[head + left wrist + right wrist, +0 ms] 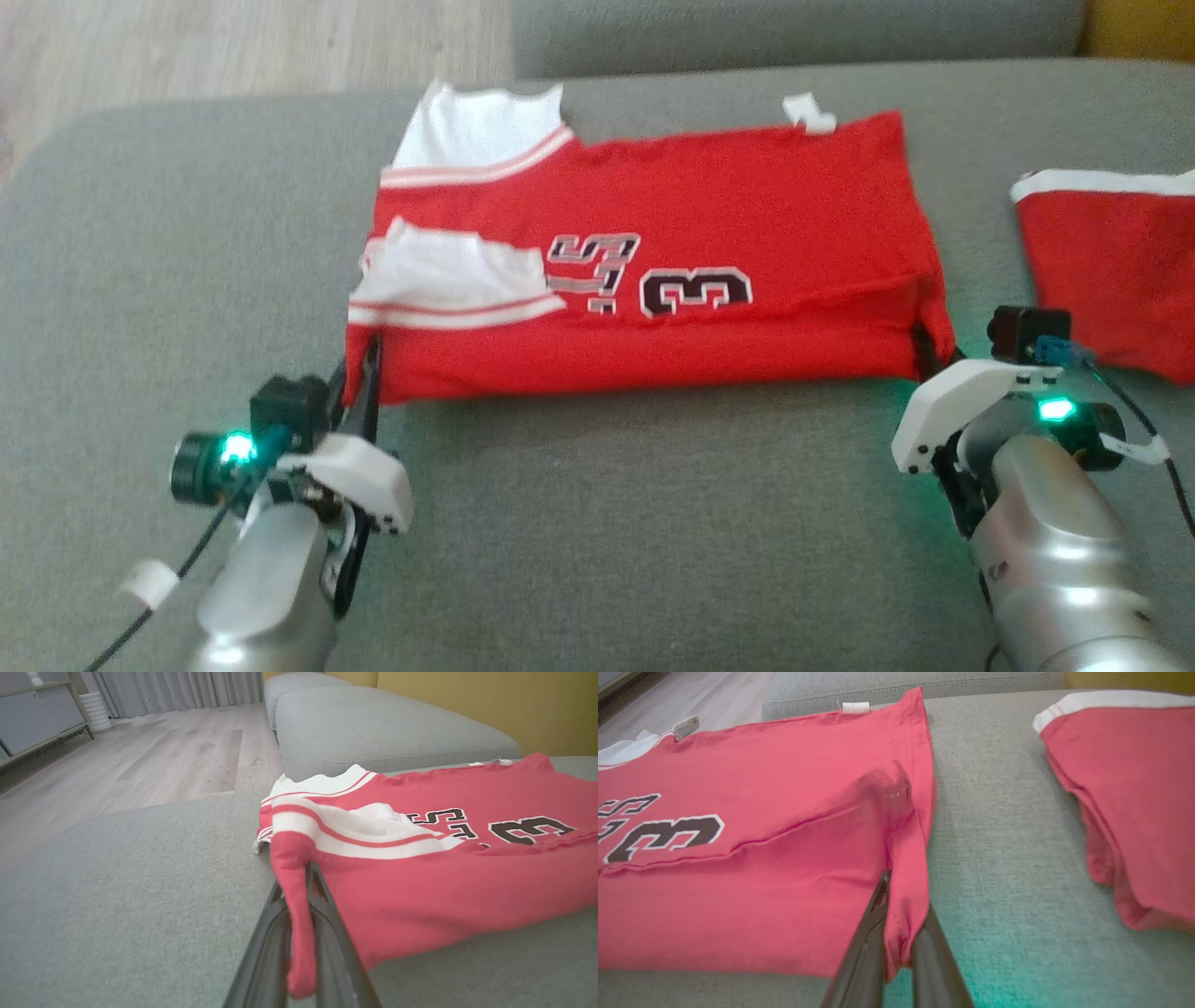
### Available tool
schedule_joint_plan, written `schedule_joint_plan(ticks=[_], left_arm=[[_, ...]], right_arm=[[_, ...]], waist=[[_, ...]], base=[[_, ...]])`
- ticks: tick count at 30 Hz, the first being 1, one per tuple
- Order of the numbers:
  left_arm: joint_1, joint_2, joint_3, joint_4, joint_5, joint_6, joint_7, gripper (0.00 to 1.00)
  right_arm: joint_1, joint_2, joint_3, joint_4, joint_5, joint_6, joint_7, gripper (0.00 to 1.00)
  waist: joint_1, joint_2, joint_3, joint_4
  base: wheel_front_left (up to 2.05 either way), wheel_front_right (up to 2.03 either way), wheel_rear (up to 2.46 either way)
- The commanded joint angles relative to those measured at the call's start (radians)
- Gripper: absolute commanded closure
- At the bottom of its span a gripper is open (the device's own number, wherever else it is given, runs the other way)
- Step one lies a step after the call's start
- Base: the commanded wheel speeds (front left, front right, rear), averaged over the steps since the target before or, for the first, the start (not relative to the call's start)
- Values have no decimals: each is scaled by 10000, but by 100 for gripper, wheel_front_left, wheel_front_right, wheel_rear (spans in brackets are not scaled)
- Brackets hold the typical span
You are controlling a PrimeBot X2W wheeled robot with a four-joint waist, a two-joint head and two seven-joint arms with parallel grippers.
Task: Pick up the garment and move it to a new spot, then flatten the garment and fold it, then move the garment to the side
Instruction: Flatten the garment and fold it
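Left pincer (367, 378): clamped on the garment (747, 215) at its near left corner. In the left wrist view a strip of red cloth runs between the two fingers (266, 952). The white striped sleeve lies just beyond the tips.

Right pincer (932, 347): clamped on the same garment at the opposite near corner, with the hem pinched between its fingers.

The garment lies on the grey sofa cushion (607, 523). It spans the gap between the two pincers and extends ahead of both, number print facing up.

A second red garment (1111, 261) lies apart, outboard of the right pincer.
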Motion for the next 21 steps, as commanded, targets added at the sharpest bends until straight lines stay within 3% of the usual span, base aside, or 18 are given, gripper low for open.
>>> schedule_joint_plan(ticks=[1, 9, 19, 20, 21], left_arm=[[-130, 366, 349, -259, -100, 68, 30, 100], [1337, 416, 221, -949, -429, 35, 605, 100], [2861, 606, 131, -2727, -671, 376, 1330, 100], [2936, 612, 94, -2840, -663, 405, 1403, 100], [2997, 610, 58, -2931, -665, 426, 1490, 100]], right_arm=[[-131, 79, 238, -243, 85, -7, -49, 100], [858, -84, 1065, -736, 1220, -7, 923, 100], [2939, -391, 1518, -3249, 2529, -7, 2155, 100], [3110, -399, 1458, -3513, 2520, -7, 2198, 75], [3263, -401, 1395, -3781, 2471, -7, 2203, 11]], waist=[[2, -1, -545, -295], [2, -1, -1383, -542], [2, -1, -1601, -678], [2, -1, -1594, -678], [2, -1, -1581, -674]], base=[[0, 0, 0], [0, 0, 0], [0, 0, 0], [0, 0, 0], [0, 0, 0]])
